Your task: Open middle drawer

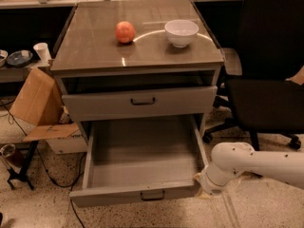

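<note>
The middle drawer (142, 165) is pulled far out of the grey cabinet. It has a low front panel with a small black bar handle (152, 194), and its plain grey box is empty. My white arm (251, 163) comes in from the right along the floor. My gripper (202, 189) sits low at the drawer's front right corner, mostly hidden behind the wrist.
The taller-fronted top drawer (142, 102) stands slightly out above. An apple (125, 32) and a white bowl (181, 32) sit on the cabinet top. A black office chair (266, 75) stands to the right. A cardboard box (35, 101), cables and a stand are on the left.
</note>
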Robot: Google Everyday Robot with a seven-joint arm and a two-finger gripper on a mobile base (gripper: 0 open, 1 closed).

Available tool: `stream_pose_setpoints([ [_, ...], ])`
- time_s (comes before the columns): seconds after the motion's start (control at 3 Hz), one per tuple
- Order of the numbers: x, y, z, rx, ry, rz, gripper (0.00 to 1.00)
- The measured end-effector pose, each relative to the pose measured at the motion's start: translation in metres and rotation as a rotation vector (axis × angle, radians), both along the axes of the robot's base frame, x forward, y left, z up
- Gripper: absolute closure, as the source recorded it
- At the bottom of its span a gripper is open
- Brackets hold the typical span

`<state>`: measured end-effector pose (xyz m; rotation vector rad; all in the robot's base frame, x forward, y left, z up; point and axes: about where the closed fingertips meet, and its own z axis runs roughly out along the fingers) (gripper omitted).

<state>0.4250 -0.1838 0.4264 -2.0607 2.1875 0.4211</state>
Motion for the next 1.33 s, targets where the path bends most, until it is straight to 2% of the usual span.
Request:
stream_pose_setpoints([
  [0.33,0.001,0.001,0.004,0.000,0.000,0.000,0.56],
  [0.67,0.001,0.001,0.005,0.000,0.000,0.000,0.37],
  [1.0,-0.008,-0.005,0.002,0.001,0.008,0.010,0.06],
  [1.33,-0.015,-0.008,0.001,0.003,0.010,0.018,0.00],
])
